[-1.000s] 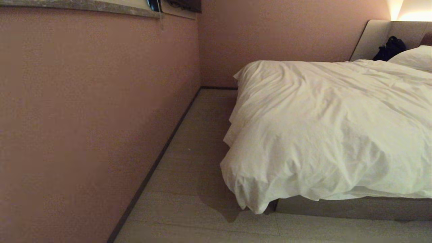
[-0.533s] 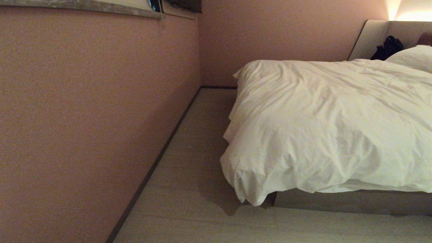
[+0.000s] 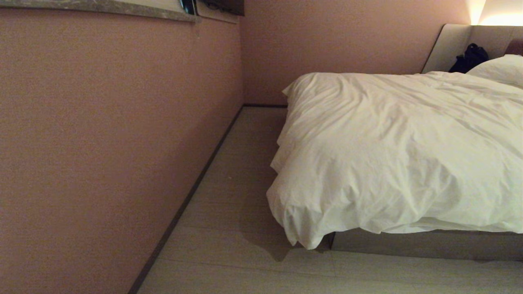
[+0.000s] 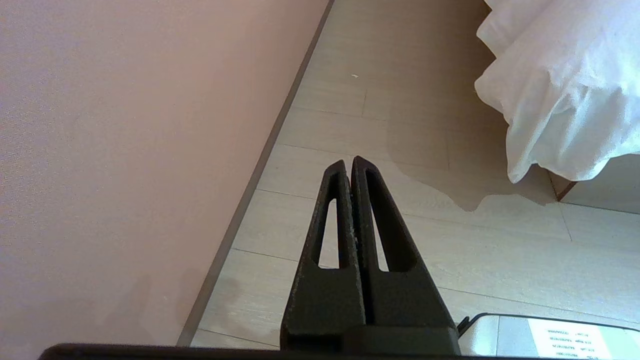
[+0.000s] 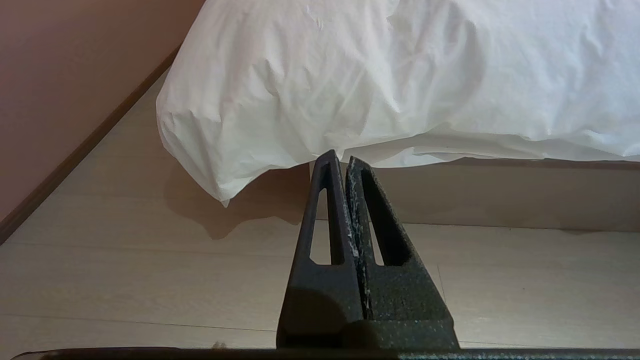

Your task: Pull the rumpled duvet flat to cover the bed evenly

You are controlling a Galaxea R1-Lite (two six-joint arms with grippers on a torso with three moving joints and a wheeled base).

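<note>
At the foot corner of the bed (image 3: 425,244), I face a narrow strip of pale plank floor (image 3: 237,192) running between a pinkish wall (image 3: 114,143) and the mattress side. White and heavily creased, the duvet (image 3: 392,151) lies across the bed from the foot up toward the headboard (image 3: 449,47), covering everything of the mattress that my head view takes in. Its near-left corner bulges past the bed's corner and droops toward the floor, its tip hanging just above the planks and casting a shadow there; along the foot it overhangs only the top of the grey-beige base. Its wall-side edge falls in bunched, uneven folds. Far off at the head end, a white pillow (image 3: 500,68) rests on the duvet's far edge, with a dark bag (image 3: 469,58) propped against the headboard beside it, under a glowing lamp (image 3: 488,12).

Neither of my arms shows in the head view. Seen from its wrist, my left pincer (image 4: 348,162) is closed, fingers pressed together and holding nothing, pointing at bare floor near the wall's skirting, with the drooping duvet corner (image 4: 560,100) well apart from it. My right pincer (image 5: 337,159) is likewise closed and empty, aimed low at the bed base just under the duvet's hanging edge (image 5: 400,85), not touching the fabric.
</note>
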